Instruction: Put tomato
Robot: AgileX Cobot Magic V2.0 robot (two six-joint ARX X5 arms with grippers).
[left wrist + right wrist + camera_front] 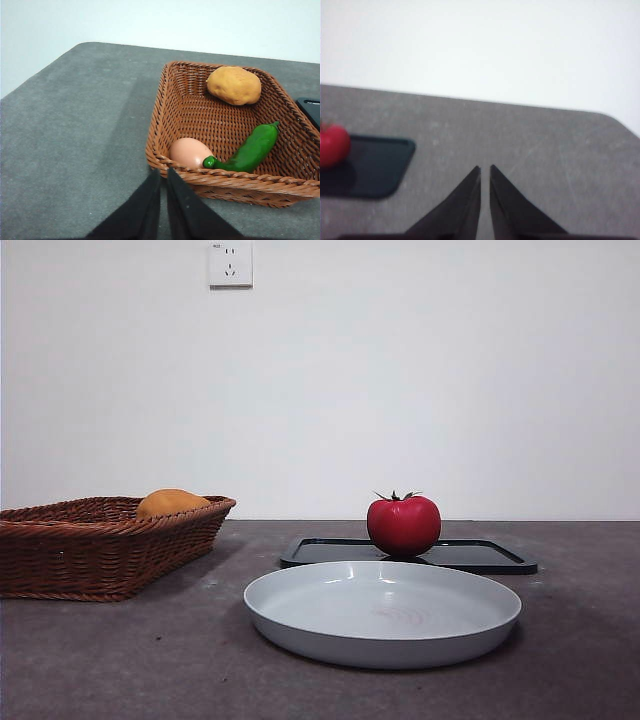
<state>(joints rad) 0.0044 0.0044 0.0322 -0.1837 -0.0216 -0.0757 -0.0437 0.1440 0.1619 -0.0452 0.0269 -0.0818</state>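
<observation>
A glossy red tomato [403, 524] with a green stem stands on a flat black tray [480, 555] behind a pale grey plate [383, 611]. The right wrist view shows the tomato [332, 145] at the edge of the picture, on the tray [375, 165]. My right gripper [485, 170] is shut and empty above bare table, well apart from the tomato. My left gripper [163, 172] is shut and empty just outside the near rim of a wicker basket [175, 95]. Neither arm shows in the front view.
The basket [100, 545] at the left holds an orange-yellow rounded fruit [233, 85], a green pepper [250, 149] and a pale egg-like thing [190, 152]. The table is grey felt. A white wall with a socket [230, 264] stands behind.
</observation>
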